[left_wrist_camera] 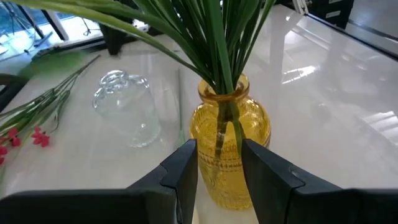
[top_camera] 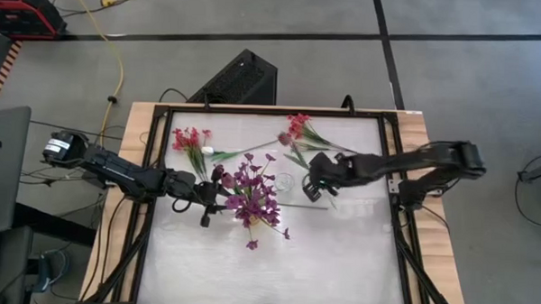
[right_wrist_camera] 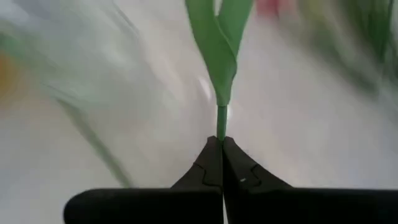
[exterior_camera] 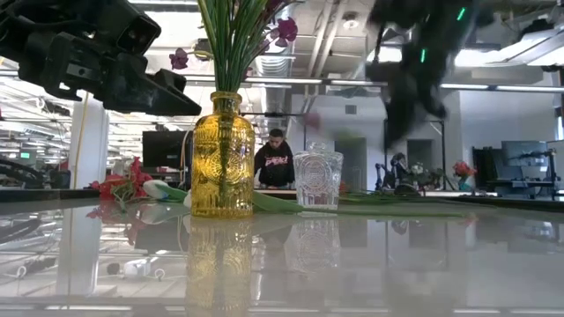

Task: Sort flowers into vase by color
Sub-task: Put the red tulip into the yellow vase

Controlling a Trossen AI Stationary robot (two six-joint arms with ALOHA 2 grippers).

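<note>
Pinched shut on one thin green stem (right_wrist_camera: 221,118), the right gripper (top_camera: 318,185) sits at three o'clock of the amber vase (exterior_camera: 222,154). Left gripper (left_wrist_camera: 219,171) is beside that vase, jaws parted. Stem might slip, or snag the clear glass (exterior_camera: 317,179).

A robotics lab set within an open-plan office

A glossy white work table (top_camera: 339,254) edged in pale wood is seen on a grey tiled floor (top_camera: 471,87), with a yellow power cable (top_camera: 120,70) and a red box-shaped device (top_camera: 22,21) lying nearby — the marks of a test rig. Beyond the table, an exposed ceiling with long strip lights (exterior_camera: 493,85), rows of dark computer monitors (exterior_camera: 163,148) and a seated person in a dark top (exterior_camera: 275,163) are seen — an office hall.
</note>
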